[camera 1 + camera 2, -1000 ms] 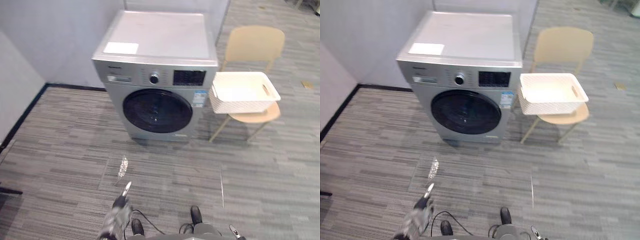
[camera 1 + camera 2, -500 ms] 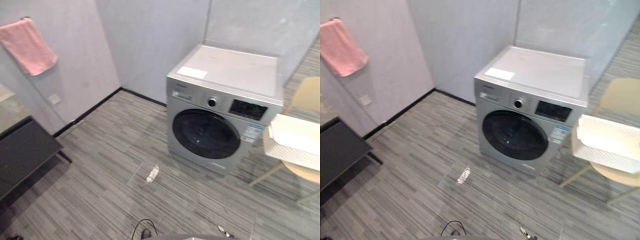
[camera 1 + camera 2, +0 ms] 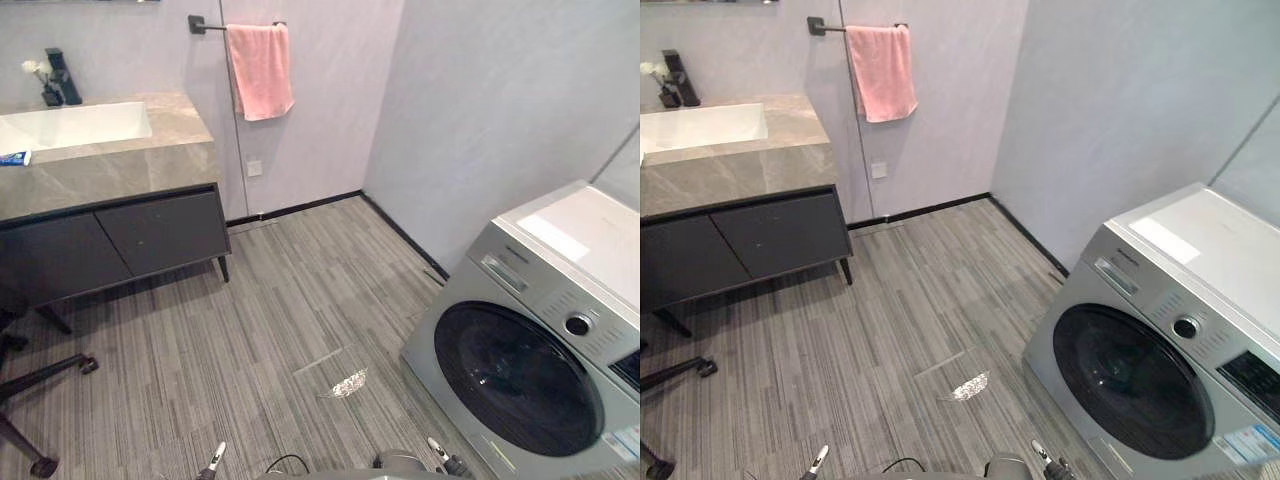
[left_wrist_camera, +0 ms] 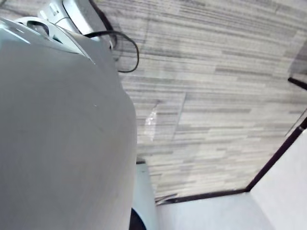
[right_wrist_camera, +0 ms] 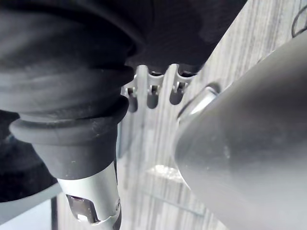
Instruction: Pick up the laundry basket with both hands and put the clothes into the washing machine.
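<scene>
The silver washing machine (image 3: 545,300) stands at the right against the grey wall. Its round dark door (image 3: 515,380) is closed, and a white sheet (image 3: 560,236) lies on its flat top. My left hand (image 3: 215,461) shows at the bottom edge of the left eye view, low by my side and well short of the machine. My right hand (image 3: 440,456) is at the bottom edge too, a little before the machine's front corner. In the right wrist view its fingers (image 5: 151,93) hang straight under the dark cover and hold nothing.
A dark vanity (image 3: 110,235) with a stone top and a white sink (image 3: 70,124) stands at the far left. A pink towel (image 3: 260,70) hangs on a wall rail. An office chair's wheeled base (image 3: 35,400) sits at the lower left. Grey striped floor (image 3: 300,320) lies between.
The camera has swung to the left. The washing machine now sits at the right edge, the chair with the white basket has left the view, and the vanity and towel have come in.
</scene>
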